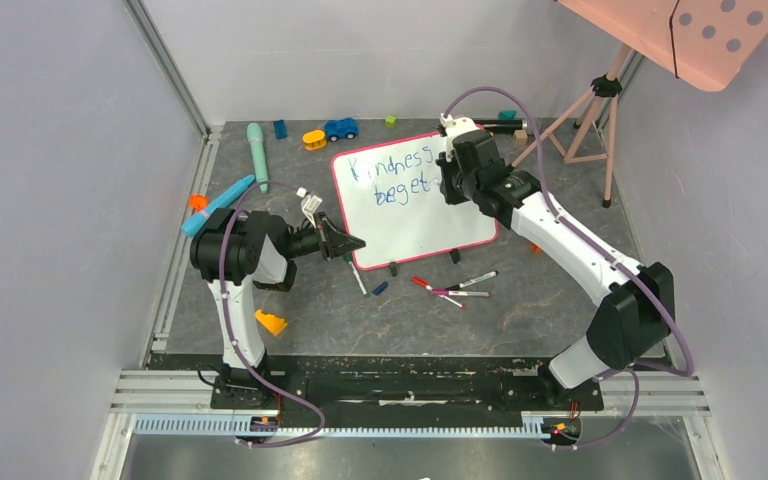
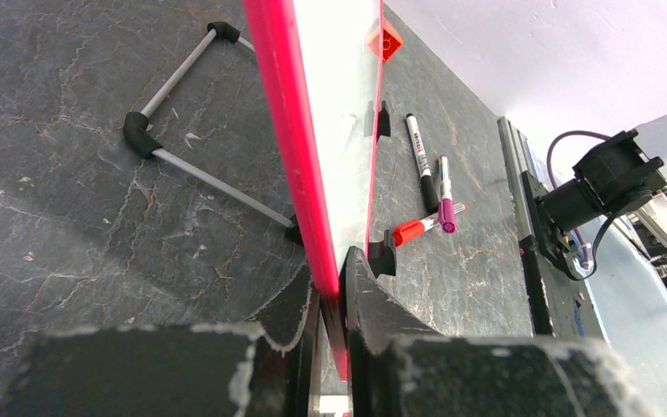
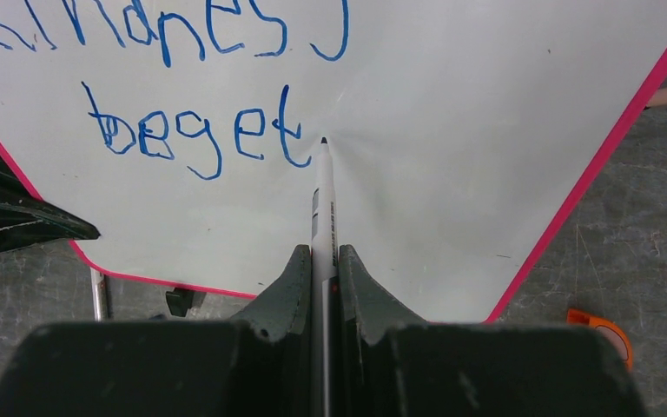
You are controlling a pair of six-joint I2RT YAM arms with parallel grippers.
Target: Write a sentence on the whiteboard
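Presently, the whiteboard, propped mid-table, is clamped at its frame by the left gripper; the marker, pinched in the right gripper, should be pressed lightly just right of "beget".

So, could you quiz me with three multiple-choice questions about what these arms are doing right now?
1. Where is the tip of the marker? A on the table; B on the whiteboard just after "beget"; C above "Kindness".
2. What colour is the writing? A red; B blue; C green.
3. What is the left gripper doing? A hanging open; B holding a pen; C clamping the whiteboard's frame.
Answers: 1 B, the tip sits beside the final t; 2 B, blue strokes; 3 C, it pinches the pink edge.
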